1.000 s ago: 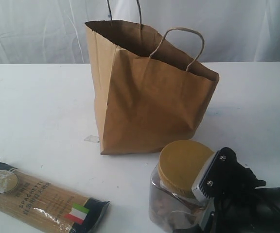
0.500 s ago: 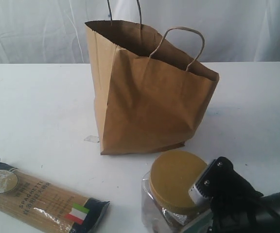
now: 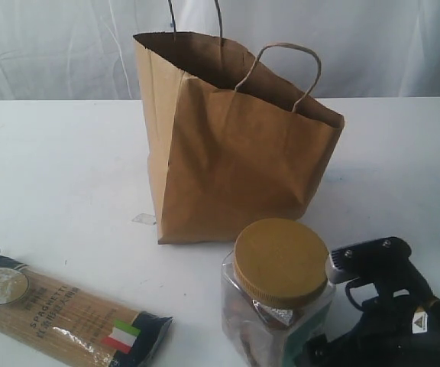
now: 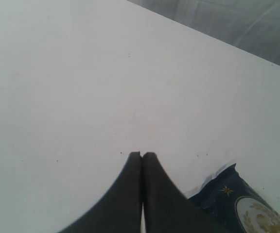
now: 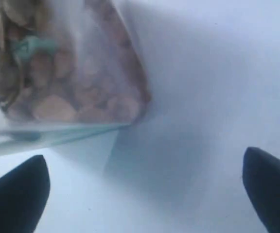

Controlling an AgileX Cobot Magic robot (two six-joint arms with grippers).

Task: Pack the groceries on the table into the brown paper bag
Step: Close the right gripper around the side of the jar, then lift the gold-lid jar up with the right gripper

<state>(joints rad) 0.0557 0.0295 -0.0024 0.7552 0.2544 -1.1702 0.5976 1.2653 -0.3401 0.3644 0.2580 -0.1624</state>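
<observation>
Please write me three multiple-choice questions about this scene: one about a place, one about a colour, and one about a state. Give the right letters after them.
1. Where does the jar stand?
A. inside the bag
B. on the table, in front of the bag
C. behind the bag

2. What colour is the jar's lid?
A. red
B. white
C. mustard yellow

3. In what state is the right gripper?
A. open, holding nothing
B. shut on the jar
C. shut on the bag's handle

Answers:
1 B: the exterior view shows the jar upright on the table, nearer the camera than the bag.
2 C: the round lid is plainly mustard yellow in the exterior view.
3 A: in the right wrist view the jaws stand wide apart, and the jar lies beyond them, not between them.
</observation>
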